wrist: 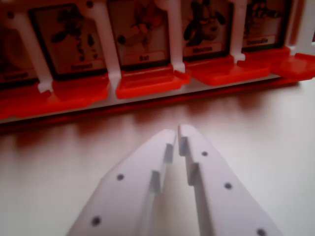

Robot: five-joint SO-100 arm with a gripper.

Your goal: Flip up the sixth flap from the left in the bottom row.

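- A row of picture flaps ran across the top of the wrist view, each a card in a dark frame standing upright above a red base; which one counted as sixth from the left could not be told, since the row ran off both sides of the frame.
- The flap at the centre point(142, 32) showed an orange-and-white cartoon figure with a short blurred label beneath it.
- Its red foot tab point(147, 81) jutted forward about as far as those beside it.
- Toward the wrist view's left stood a flap with a dark figure point(69, 39), and toward the wrist view's right another with a black-and-white figure point(204, 27); a further card point(263, 22) sat beyond that, partly cut off.
- White plastic posts point(106, 42) rose between the cards, leaning slightly in this view.
- The red board point(231, 71) carrying the flaps lay along a pale table point(275, 128), which took on a reddish glow close to the board.
- The gripper point(176, 132) was white, with dark screw heads along both fingers, and pointed at the central flap.
- Its tips were almost together, a narrow slit between them, and nothing was held.
- The tips stood apart from the board, with bare table between them and the red tab.
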